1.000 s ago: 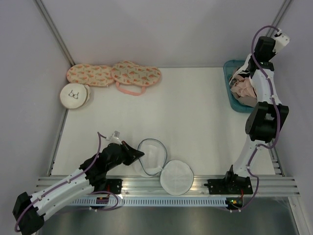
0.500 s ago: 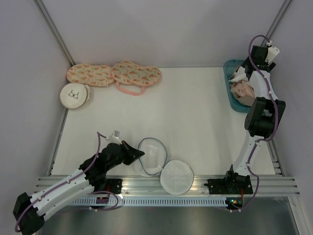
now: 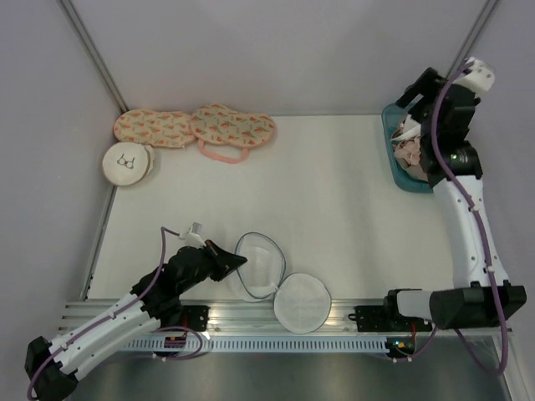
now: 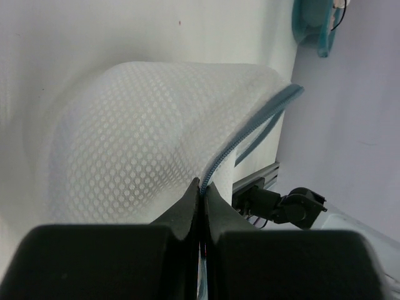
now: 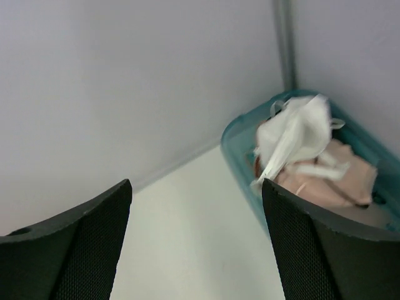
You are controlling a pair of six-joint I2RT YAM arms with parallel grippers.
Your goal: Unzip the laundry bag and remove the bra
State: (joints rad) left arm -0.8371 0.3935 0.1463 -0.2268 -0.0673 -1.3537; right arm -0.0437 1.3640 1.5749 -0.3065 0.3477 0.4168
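Two-fingered left end effector (image 4: 201,187) pinches honeycomb-mesh laundry bag's (image 4: 137,144) zipper rim; right end effector (image 5: 195,206) spread.

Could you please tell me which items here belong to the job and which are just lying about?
Job: laundry bag, pinched by the shut left tool; white bra in the teal bin; open right tool.
Lying about: pink patterned cases, cream round pouch, pink and beige garments.

Laundry bag (image 3: 301,302) in front, bra (image 5: 294,134) at back right.
The laundry bag lies at the worktop's (image 3: 334,209) front edge; the bra lies in the bin (image 3: 390,138).
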